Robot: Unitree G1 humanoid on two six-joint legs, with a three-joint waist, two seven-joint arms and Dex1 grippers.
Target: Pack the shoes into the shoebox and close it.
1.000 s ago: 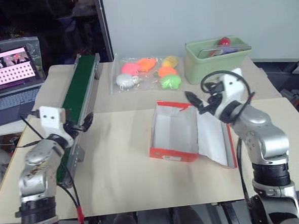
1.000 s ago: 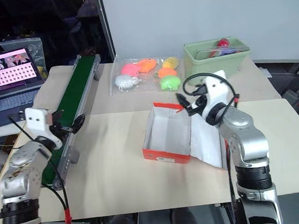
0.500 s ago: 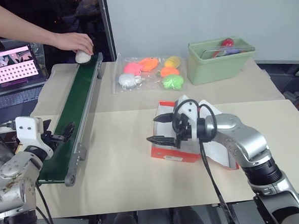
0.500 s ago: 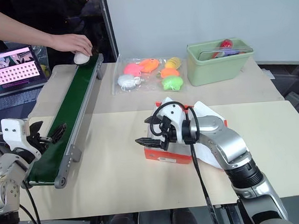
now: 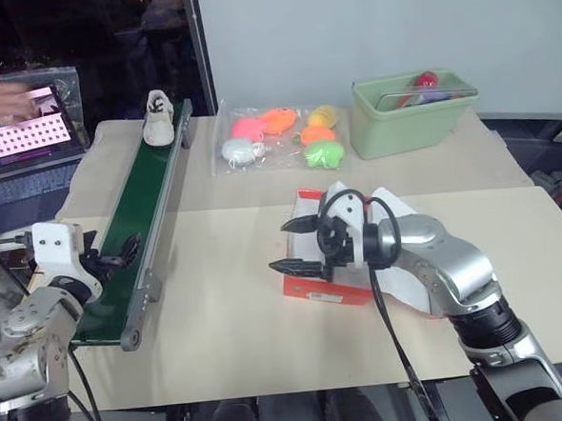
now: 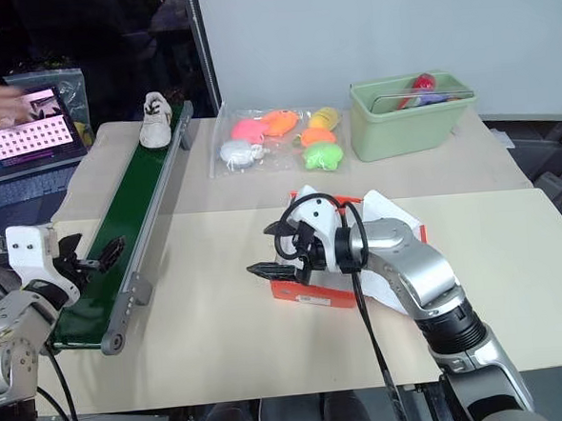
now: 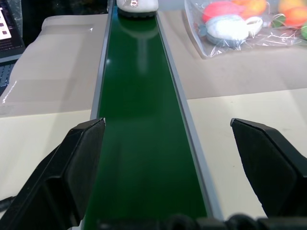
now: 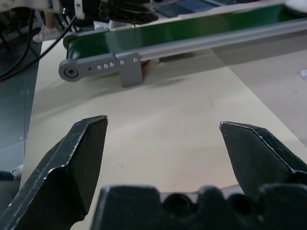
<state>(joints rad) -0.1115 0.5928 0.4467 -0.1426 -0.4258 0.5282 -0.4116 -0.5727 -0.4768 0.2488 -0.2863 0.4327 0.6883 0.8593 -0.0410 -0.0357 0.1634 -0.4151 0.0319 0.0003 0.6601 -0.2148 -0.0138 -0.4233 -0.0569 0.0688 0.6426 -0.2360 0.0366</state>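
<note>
While shoebox (image 5: 326,286) sits open, one shoe (image 5: 157,118) on conveyor (image 5: 147,204).

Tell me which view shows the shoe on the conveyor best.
The left eye view: the whole shoe stands end-on at the far end of the green conveyor, laces visible. The right eye view shows much the same. The left wrist view catches just its sole edge; the right wrist view shows conveyor and a bit of the shoe.

Both head views look down over the table (image 5: 232,338) from above. The left wrist view sits low, sighting along the green conveyor belt (image 7: 139,120) — the right wrist view faces that belt's near end.
</note>
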